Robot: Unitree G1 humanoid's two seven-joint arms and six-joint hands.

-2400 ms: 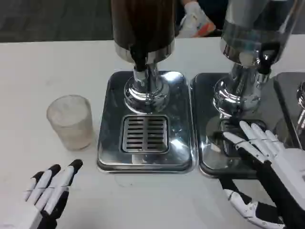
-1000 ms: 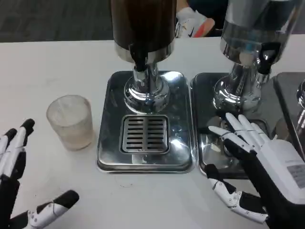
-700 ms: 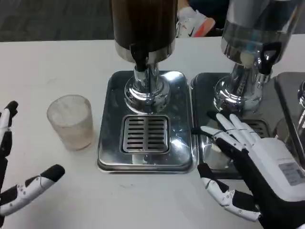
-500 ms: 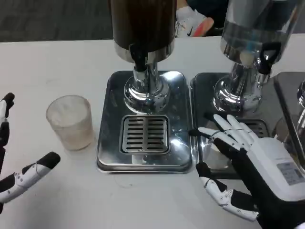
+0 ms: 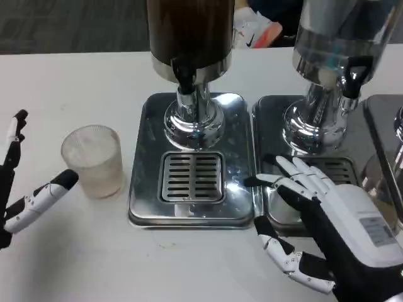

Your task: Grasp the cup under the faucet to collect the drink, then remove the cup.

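a: what is nearest the camera?

b: the right hand (image 5: 337, 220), fingers spread wide and holding nothing. its thumb hangs over the white table (image 5: 75, 82) in front of the drip trays; its fingertips (image 5: 283, 165) reach over the near left corner of the right-hand drip tray (image 5: 277, 126). a small pale label sits on the white back of the hand, but the print is too small to read.

a: and the left hand?

b: the left hand (image 5: 19, 182) is at the picture's left edge, also wide open and empty. one finger points up along the edge, while the black tip of its thumb lies just beside the cup, low on the cup's left side. i cannot tell whether it touches.

a: where is the cup?

b: the cup (image 5: 92, 160) is a frosted, translucent tumbler standing upright on the table, between the left hand's fingers and the middle drip tray (image 5: 148, 157). it is left of that tray, not on it.

a: what lies beyond the fingers?

b: the tray's slotted grate (image 5: 192, 177) sits left of the right hand's fingertips. behind it rises a chrome pedestal with a black faucet (image 5: 184, 72) under a dispenser of dark drink (image 5: 189, 28). beyond the right fingertips stands a second dispenser (image 5: 340, 38) with its own black tap. no brand or writing reads on either. farthest back, an orange and white shoe (image 5: 258, 28) shows past the table.
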